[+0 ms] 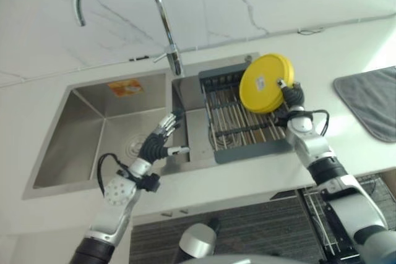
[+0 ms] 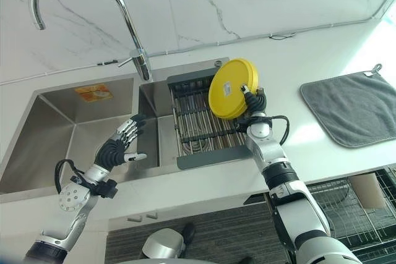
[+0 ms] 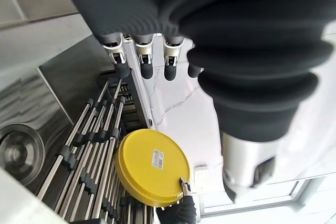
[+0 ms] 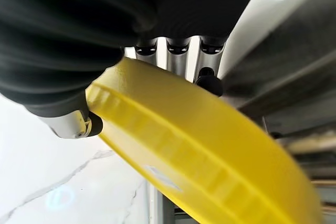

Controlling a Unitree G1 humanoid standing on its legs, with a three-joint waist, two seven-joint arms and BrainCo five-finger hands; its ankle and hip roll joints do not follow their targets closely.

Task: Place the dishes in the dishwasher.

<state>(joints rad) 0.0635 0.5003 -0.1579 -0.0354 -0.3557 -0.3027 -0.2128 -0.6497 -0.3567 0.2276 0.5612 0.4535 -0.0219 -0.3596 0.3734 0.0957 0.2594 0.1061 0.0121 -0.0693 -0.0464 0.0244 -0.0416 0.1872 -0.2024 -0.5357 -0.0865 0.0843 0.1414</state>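
Right hand (image 4: 131, 35) closest to lens: fingers and thumb pinch the rim of the yellow plate (image 1: 265, 83). I hold it on edge, tilted, above the far right part of the drying rack (image 1: 230, 129) in the sink (image 1: 93, 106). Dishwasher rack (image 2: 346, 205) lies below the desk (image 1: 260, 177) front edge, on the right, so right arm is nearer. Left hand (image 1: 162, 137) relaxed open, empty, at the rack's left edge. Plate: round, plain, small white label on the side facing me.

Yellow plate (image 4: 210, 161): far rim cut off at the frame edge in my right wrist view. Dish rack (image 1: 244, 122): bars behind the plate hidden. Plate sticker: print too small to read.
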